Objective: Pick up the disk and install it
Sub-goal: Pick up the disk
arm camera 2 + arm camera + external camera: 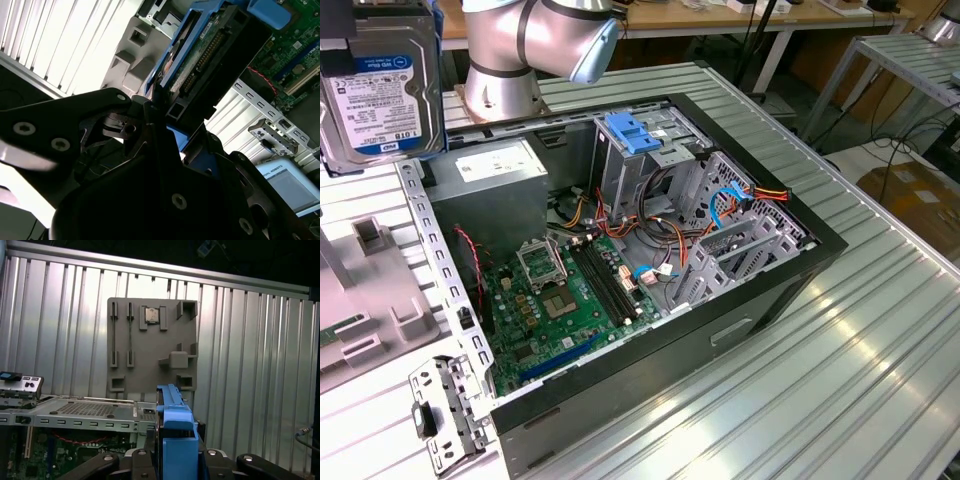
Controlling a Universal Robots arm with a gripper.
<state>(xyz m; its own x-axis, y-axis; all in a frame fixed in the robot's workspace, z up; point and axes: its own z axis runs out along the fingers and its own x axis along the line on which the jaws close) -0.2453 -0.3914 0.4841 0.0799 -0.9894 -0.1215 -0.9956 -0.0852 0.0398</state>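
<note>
On a ribbed metal counter (840, 380), an open computer case (760, 290) is laid on its side. Its green circuit board (560, 300), grey power supply (500, 170) and metal drive cage (620, 175) with a blue latch (630, 133) are exposed. A grey moulded tray (370, 290) is set beside the case, on the exterior view's left. The arm (530, 40) is mounted at the counter's far edge. Beyond it, further tables (720, 15) and dangling cables (760, 45) are seen, with a cardboard box (910, 195) on the floor.

The disk (380, 90) is held raised at the exterior view's upper left, above the tray and apart from the case, with its label turned to the camera. In both wrist views it is seen edge-on, and its blue carrier is clamped between the black fingers (142, 465) of the gripper (177, 460). A small chip (151, 315) seated in the tray is shown in the first wrist view. The disk's connector edge and a lit screen (285, 185) are shown in the second wrist view.
</note>
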